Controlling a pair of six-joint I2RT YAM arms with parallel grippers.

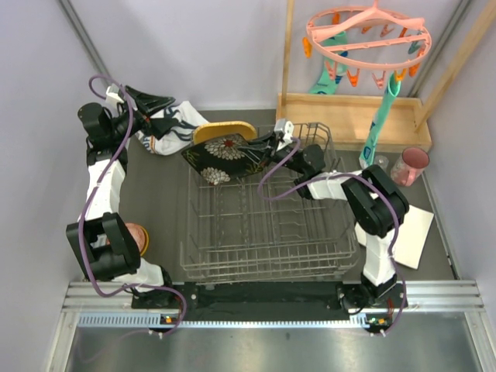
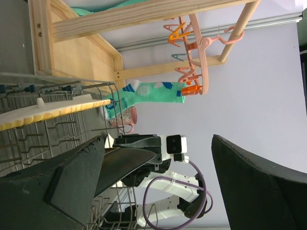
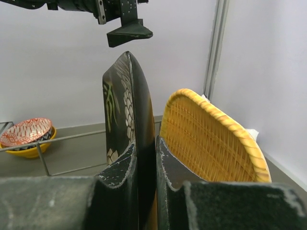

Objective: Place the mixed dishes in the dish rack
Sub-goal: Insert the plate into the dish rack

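Right gripper: fingers closed on the edge of the black floral square plate, which is held upright on edge. Yellow wooden plate stands on edge just beyond it; contact between the two cannot be told.

Top view, near edge: both arm bases. Dish rack sits mid-tabletop between the arms. The floral plate is over the rack's far left corner, with the yellow plate at that corner behind it.

Orange bowl rests on the tabletop left of the rack, beside the left arm, with the patterned bowl nested inside. Pale plate lies flat on the tabletop right of the right arm.

Left gripper: fingers spread wide, holding nothing, raised near the far left corner above the white printed cloth.

Far right: small clear glass and pink cup stand beside each other. Behind them are the wooden tray and the pink peg hanger with teal socks hanging.
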